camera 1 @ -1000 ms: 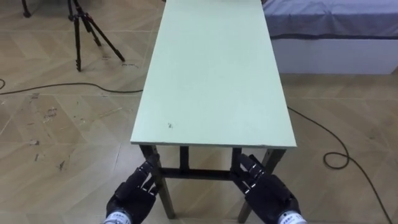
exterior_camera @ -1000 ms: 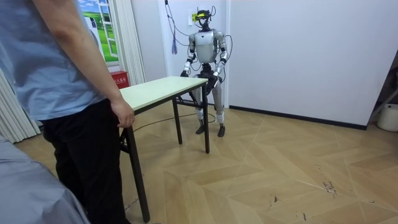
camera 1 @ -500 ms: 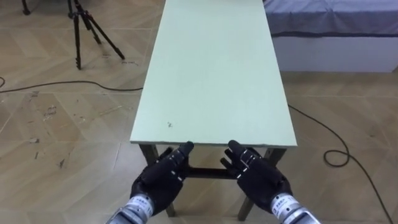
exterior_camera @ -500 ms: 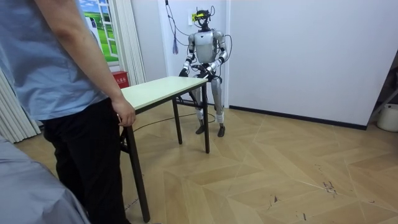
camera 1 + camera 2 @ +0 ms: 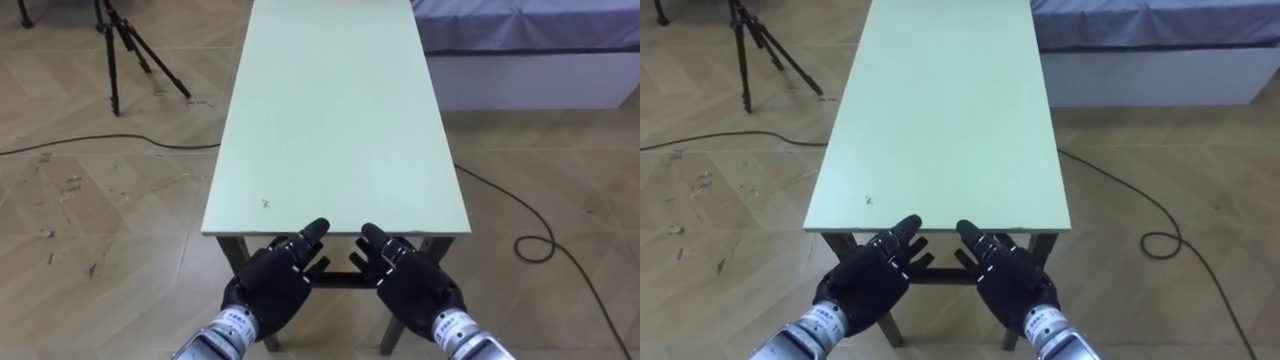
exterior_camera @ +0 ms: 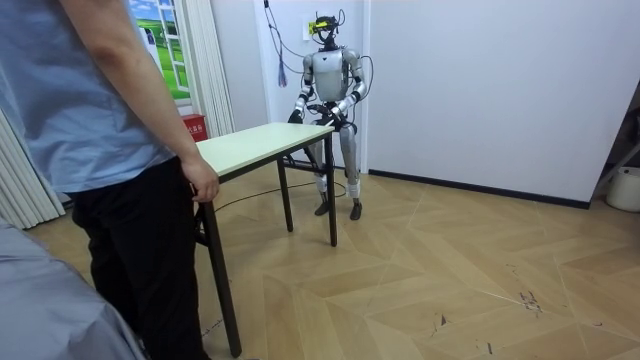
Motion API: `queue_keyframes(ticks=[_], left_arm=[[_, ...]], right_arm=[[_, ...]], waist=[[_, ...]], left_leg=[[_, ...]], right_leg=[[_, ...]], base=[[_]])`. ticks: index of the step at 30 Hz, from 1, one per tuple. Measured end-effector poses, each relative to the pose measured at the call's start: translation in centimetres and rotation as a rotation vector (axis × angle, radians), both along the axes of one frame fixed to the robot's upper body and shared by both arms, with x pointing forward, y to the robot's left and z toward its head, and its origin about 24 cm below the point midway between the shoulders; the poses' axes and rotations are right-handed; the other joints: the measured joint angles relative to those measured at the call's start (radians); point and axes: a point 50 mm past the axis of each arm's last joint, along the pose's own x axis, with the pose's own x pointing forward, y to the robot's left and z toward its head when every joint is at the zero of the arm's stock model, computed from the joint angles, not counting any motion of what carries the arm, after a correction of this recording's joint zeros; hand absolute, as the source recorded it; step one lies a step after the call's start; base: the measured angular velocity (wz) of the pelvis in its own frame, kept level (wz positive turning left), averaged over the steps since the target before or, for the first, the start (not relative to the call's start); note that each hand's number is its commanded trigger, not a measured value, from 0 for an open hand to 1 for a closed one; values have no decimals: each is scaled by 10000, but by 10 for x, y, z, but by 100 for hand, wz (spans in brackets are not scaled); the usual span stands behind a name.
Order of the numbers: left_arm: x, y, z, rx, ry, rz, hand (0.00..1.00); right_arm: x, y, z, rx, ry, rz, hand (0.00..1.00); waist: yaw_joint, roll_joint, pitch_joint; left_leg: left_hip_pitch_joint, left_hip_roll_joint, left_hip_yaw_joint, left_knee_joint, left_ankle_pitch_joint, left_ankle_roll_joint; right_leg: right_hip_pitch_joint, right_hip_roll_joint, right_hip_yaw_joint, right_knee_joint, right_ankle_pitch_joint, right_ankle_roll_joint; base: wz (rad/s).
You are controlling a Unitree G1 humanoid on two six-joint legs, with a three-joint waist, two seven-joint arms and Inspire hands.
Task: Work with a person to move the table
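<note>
A long table with a pale green top (image 5: 335, 110) and dark metal legs stretches away from me. My left hand (image 5: 272, 285) and right hand (image 5: 412, 288) are held side by side at its near short edge. Both are open, with straight fingers pointing at the edge; their tips overlap it, and I cannot tell whether they touch. In the room view I stand at the table's (image 6: 255, 145) far end by the white wall. A person in a blue shirt stands at the other end with a hand (image 6: 200, 184) at its corner.
A black tripod (image 5: 115, 50) stands on the wooden floor to the table's left. A bed (image 5: 530, 45) lies at the far right. Dark cables (image 5: 530, 245) run over the floor on both sides. A red box (image 6: 190, 128) sits by the curtain.
Both hands have come up from beside the table legs under the top and moved inward to its near edge, fingers now stretched out. The person has kept still.
</note>
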Motion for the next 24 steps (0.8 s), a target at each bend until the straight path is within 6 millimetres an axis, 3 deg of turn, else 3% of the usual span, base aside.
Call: queue_keyframes(ticks=[8, 16, 24], left_arm=[[2, 12, 2, -746, 326, 611, 0], [7, 46, 2, -945, 881, 2359, 0], [1, 49, -15, -1010, 1666, 2731, 0]], right_arm=[[2, -4, 1, -11, -76, -169, 0], [1, -15, 2, -38, -39, -693, 0], [1, -17, 5, 1371, 191, -1457, 0]], waist=[[5, -2, 33], [277, -81, 69], [298, -76, 63]], left_leg=[[-13, 0, 3, -3, 0, 0], [38, 3, 5, -5, 0, 0], [114, 13, 100, -4, 0, 0]], right_leg=[[-96, 10, 87, 29, 6, -9], [-110, 40, 233, 54, 10, -16], [-110, 42, 251, 127, 10, -17]], base=[[-4], [-4], [-3]])
